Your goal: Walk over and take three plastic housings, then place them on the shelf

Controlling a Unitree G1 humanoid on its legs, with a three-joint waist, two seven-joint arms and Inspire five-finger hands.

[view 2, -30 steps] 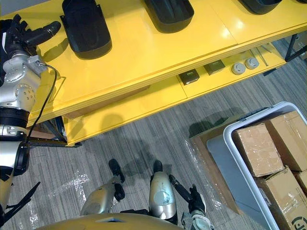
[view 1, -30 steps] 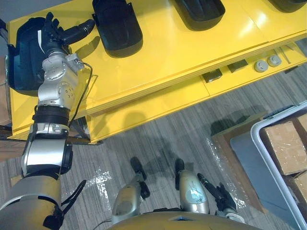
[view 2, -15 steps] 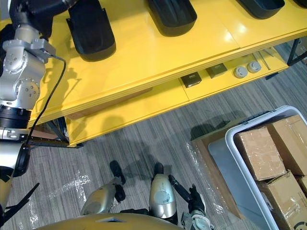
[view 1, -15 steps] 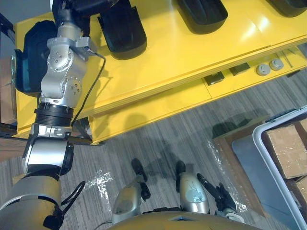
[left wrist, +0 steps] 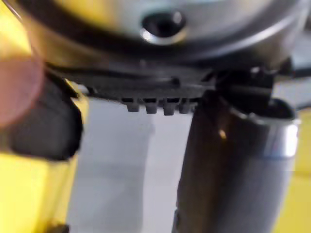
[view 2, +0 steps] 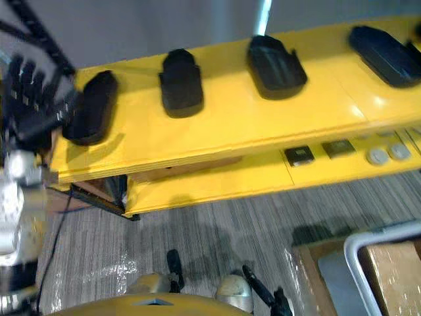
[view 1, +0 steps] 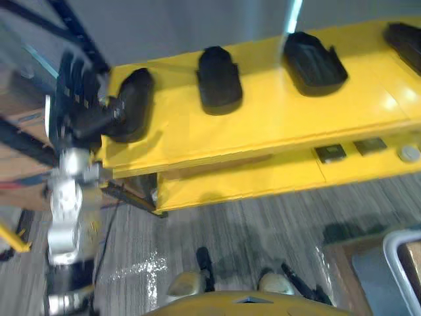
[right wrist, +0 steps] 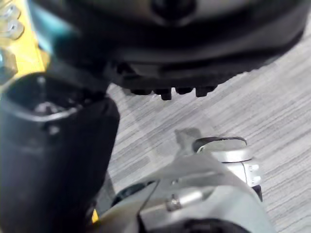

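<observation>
Several black plastic housings lie in a row on the yellow shelf top (view 1: 263,125): one at the left end (view 1: 135,104), one (view 1: 219,79) beside it, a third (view 1: 312,62) further right, and another (view 1: 404,43) at the right edge. My left hand (view 1: 77,108) is raised at the shelf's left end, open, fingers straight and pointing up, thumb reaching toward the leftmost housing (view 2: 92,115). I cannot tell whether the thumb touches it. My right hand (view 2: 271,301) hangs low over the floor, fingers relaxed, holding nothing.
Under the yellow top, a lower ledge carries two small dark squares (view 1: 331,153) (view 1: 370,145) and a grey disc (view 1: 409,153). A white bin (view 2: 368,245) holding a cardboard box stands on the carpet at the lower right. A black rack frame (view 1: 72,33) rises at the left.
The whole picture has shifted as the camera tilted up, so more of the shelf and the wall behind it show. My left hand now stands upright to the left of the leftmost housing.
</observation>
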